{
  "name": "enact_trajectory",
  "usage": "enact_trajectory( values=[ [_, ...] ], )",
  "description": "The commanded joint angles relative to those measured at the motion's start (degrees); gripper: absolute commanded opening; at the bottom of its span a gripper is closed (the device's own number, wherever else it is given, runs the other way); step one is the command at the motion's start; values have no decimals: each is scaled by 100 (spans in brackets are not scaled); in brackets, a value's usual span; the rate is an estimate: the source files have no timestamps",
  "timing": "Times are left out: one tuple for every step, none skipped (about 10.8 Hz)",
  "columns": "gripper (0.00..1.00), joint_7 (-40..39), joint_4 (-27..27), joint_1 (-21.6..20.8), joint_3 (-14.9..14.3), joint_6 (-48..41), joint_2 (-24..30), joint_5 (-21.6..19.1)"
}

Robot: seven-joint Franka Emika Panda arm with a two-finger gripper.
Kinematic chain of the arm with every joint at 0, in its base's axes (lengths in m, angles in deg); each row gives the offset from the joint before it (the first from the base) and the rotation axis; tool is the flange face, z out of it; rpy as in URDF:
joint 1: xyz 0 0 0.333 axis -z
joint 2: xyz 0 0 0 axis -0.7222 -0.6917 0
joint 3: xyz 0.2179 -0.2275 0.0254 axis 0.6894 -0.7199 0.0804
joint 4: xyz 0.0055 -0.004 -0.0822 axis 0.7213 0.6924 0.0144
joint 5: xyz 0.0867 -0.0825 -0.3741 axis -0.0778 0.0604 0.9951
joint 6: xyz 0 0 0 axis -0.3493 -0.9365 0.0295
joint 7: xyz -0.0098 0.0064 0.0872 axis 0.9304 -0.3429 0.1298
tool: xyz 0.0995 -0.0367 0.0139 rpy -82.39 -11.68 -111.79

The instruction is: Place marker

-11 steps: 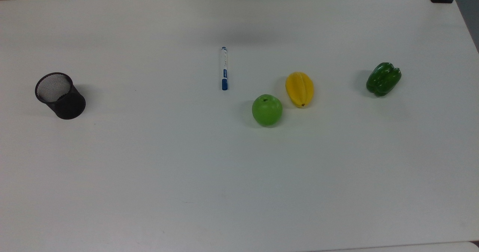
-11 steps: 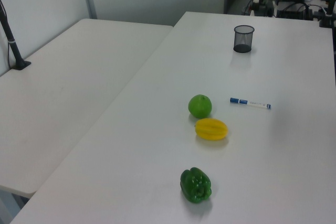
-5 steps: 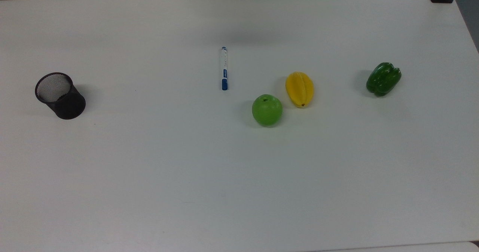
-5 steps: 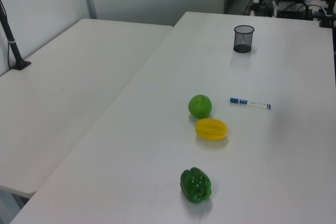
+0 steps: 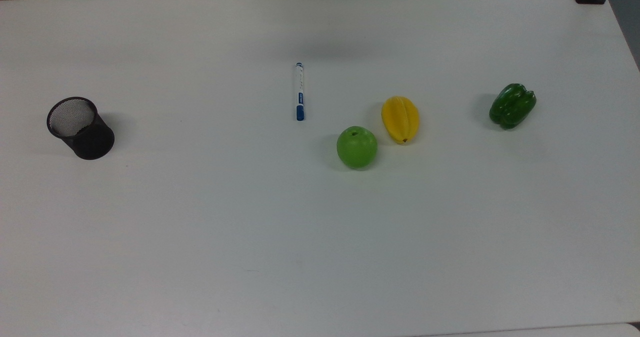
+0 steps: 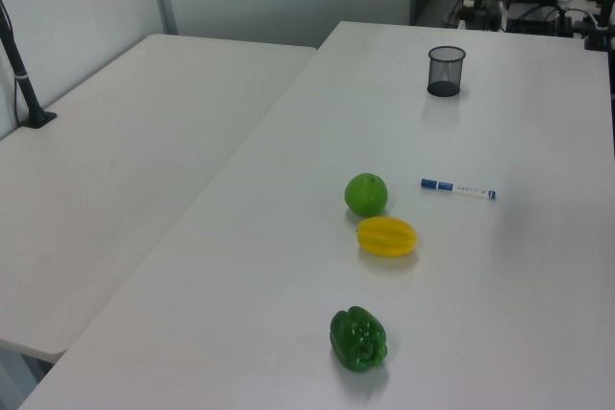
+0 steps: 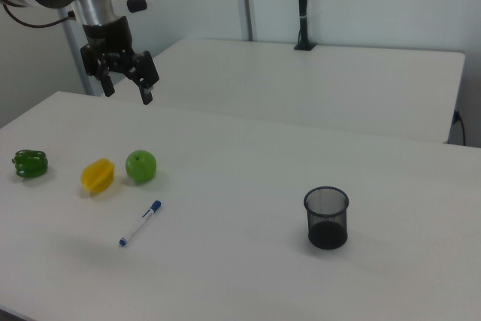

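Note:
The marker point(image 5: 299, 92) is a slim white pen with a blue cap, lying flat on the white table point(image 5: 320, 237) near its middle. It also appears in the left view point(image 6: 458, 188) and the right view point(image 7: 140, 223). In the right view my gripper point(image 7: 128, 89) hangs high above the table, well behind the fruit and far from the marker. Its two black fingers are spread open with nothing between them.
A black mesh cup point(image 5: 80, 127) stands upright at the top view's left. A green apple point(image 5: 356, 147), a yellow starfruit point(image 5: 400, 119) and a green pepper point(image 5: 512, 105) lie to the marker's right in the top view. A second table point(image 6: 125, 160) adjoins.

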Motion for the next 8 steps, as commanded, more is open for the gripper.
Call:
enact_trajectory(
  values=[
    [100, -111, 208, -68, 1, 510, -69, -15],
    [100, -102, 269, -68, 1, 598, -121, -6],
    [100, -85, 330, -77, -8, 756, -226, 3],
    [100, -41, 348, -77, 1, 940, -393, 3],
    [100, -41, 418, -77, -8, 1160, -551, 3],
    [100, -41, 549, -77, -8, 1362, -622, 11],
    [100, -41, 690, -77, -8, 1555, -692, 12],
    [100, -41, 848, -138, -8, 1705, -763, 72]
  ],
)
